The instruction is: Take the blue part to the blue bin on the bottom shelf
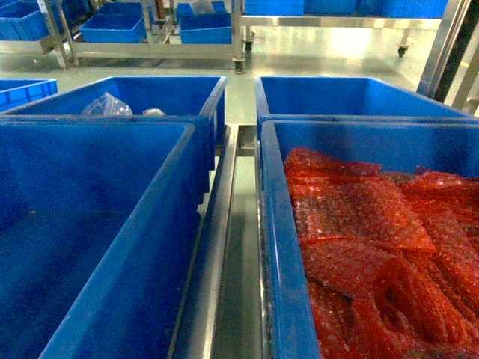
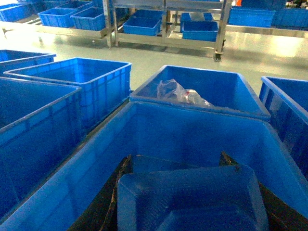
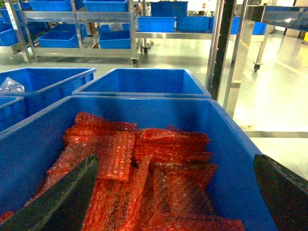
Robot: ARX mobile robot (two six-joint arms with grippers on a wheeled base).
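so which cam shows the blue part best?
Left wrist: the blue part fills the lower frame, sitting between the left gripper's fingers over a blue bin. Head and right wrist views don't show it.

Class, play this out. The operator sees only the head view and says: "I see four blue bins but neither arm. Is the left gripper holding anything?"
Observer: Yes. The left wrist view shows a blue part that looks gripped between the left gripper's jaws, above the near left bin.
Operator: And the right gripper?
Observer: The right gripper has its jaws wide apart with nothing between them, over the red bubble wrap.
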